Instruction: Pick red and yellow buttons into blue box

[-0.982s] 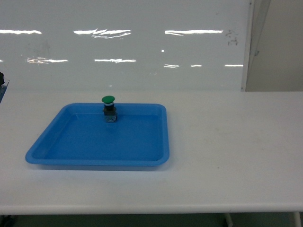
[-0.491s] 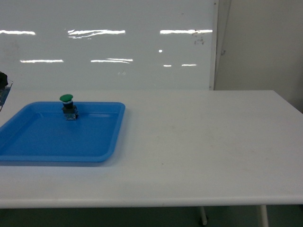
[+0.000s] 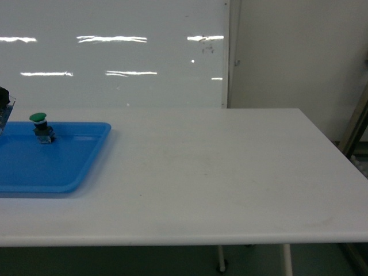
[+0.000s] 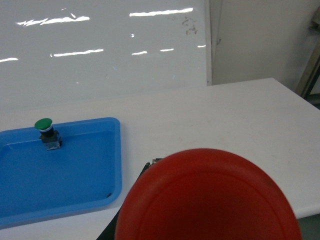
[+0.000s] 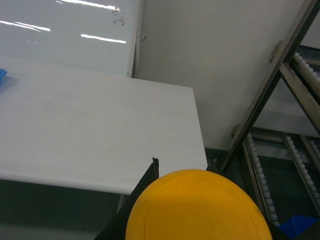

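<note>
Two button caps fill the lower part of the wrist views: the red button (image 4: 207,197) sits close under the left wrist camera, and the yellow button (image 5: 197,207) close under the right one. Dark pincer parts show at the edges of each cap, so each button appears to be carried by its pincer, though the fingers themselves are hidden and I cannot tell how far either pincer is spread. Neither pincer shows in the head view.

On the white bench (image 3: 218,172), a shallow blue tray (image 3: 52,167) lies at the left end, cut off by the left edge of the head view. A green button (image 3: 40,125) stands upright in the tray near its far edge, on a dark block base.

Beyond the bench's right end, the right wrist view shows a metal roller rack (image 5: 280,125) and, low in the corner, a small patch of a blue box (image 5: 297,225), mostly out of view.
</note>
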Robot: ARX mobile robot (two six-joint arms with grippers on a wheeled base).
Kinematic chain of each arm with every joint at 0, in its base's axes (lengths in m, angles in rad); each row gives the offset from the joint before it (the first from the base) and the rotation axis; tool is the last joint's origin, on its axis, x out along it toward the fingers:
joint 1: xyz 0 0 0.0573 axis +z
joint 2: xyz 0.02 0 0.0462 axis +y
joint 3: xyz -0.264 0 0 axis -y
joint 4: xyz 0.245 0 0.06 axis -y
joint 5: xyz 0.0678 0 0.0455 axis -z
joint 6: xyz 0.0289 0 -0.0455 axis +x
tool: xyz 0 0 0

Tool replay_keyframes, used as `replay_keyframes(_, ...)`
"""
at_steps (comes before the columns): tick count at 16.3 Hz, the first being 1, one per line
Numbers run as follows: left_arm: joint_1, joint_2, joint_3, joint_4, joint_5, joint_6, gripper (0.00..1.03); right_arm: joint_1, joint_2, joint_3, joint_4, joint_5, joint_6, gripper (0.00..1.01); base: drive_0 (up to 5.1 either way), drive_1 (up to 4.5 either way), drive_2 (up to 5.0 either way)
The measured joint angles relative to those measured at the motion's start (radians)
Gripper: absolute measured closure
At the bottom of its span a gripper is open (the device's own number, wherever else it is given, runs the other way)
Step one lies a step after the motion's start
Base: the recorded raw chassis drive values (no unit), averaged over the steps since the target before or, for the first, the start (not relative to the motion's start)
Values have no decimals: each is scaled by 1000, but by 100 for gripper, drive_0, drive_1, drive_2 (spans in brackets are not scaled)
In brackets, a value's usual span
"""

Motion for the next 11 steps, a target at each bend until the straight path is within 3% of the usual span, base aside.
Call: replay_keyframes(11, 1, 0, 0, 0, 0, 0, 78, 0, 0, 0, 0, 0, 0, 77, 499, -238, -238)
